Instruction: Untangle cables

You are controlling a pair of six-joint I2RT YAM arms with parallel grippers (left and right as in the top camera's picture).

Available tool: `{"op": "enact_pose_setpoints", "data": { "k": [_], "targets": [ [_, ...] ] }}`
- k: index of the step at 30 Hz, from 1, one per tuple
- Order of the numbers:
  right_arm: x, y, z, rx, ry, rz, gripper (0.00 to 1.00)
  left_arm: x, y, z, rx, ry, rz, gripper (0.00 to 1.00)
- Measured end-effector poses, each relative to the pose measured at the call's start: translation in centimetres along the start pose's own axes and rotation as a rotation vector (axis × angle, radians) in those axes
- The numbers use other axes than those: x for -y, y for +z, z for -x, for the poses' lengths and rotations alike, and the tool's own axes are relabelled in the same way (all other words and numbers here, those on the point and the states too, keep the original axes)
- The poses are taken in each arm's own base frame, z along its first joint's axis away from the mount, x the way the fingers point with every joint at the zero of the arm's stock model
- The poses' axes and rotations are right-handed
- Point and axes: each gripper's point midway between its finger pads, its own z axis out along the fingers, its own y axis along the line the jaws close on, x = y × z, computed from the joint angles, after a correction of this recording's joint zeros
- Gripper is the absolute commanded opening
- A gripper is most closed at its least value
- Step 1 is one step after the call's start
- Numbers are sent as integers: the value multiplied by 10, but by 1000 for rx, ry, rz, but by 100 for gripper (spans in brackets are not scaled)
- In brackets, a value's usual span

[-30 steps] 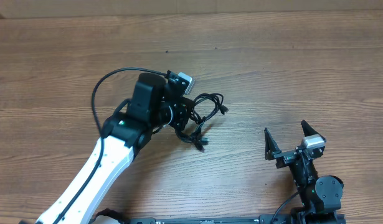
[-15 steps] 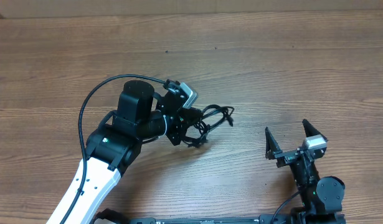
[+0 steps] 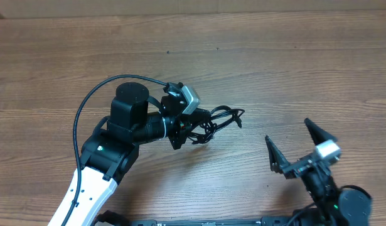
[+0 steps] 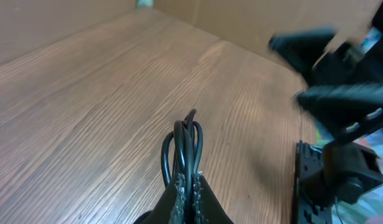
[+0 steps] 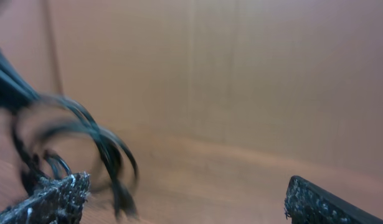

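Left gripper (image 4: 190, 188) is pinched fully shut on the small knotted bundle of thin black cables (image 4: 184, 149). I judge this step wants a firm, level pinch here while my right gripper (image 3: 288, 133), gaping wide and empty, near the bundle but apart from it, takes one loose outer loop away from the knot and draws gently so nothing cinches. Bundle: glossy cords doubled into narrow loops just past my left fingertips, one strand trailing toward the right arm, over the brown wood-grain table (image 3: 274, 63), between the arms, nearer the left.
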Motion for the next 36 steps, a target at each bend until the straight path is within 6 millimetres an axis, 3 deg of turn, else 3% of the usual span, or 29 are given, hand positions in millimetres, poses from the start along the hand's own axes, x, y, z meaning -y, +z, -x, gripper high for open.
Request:
{"op": "enact_pose_setpoints", "data": {
  "k": [4, 7, 14, 18, 21, 26, 36],
  "targets": [
    [-9, 1, 33, -1, 89, 47, 100, 12, 0, 3, 14, 22, -71, 4],
    [-18, 12, 34, -77, 187, 118, 100, 25, -2, 5, 27, 47, -143, 4],
    [-64, 38, 8, -280, 362, 491, 100, 42, -5, 9, 50, 80, -246, 4],
    [-83, 40, -3, -350, 430, 678, 100, 45, -6, 14, 73, 107, -262, 4],
    [-96, 36, -22, -460, 555, 826, 100, 45, -8, 28, 126, 171, -262, 4],
    [-100, 35, -33, -523, 643, 903, 100, 38, -8, 43, 173, 189, -210, 4],
    [-104, 31, -31, -525, 657, 951, 100, 1, -4, 46, 168, 43, -1, 4]
  ]
}}
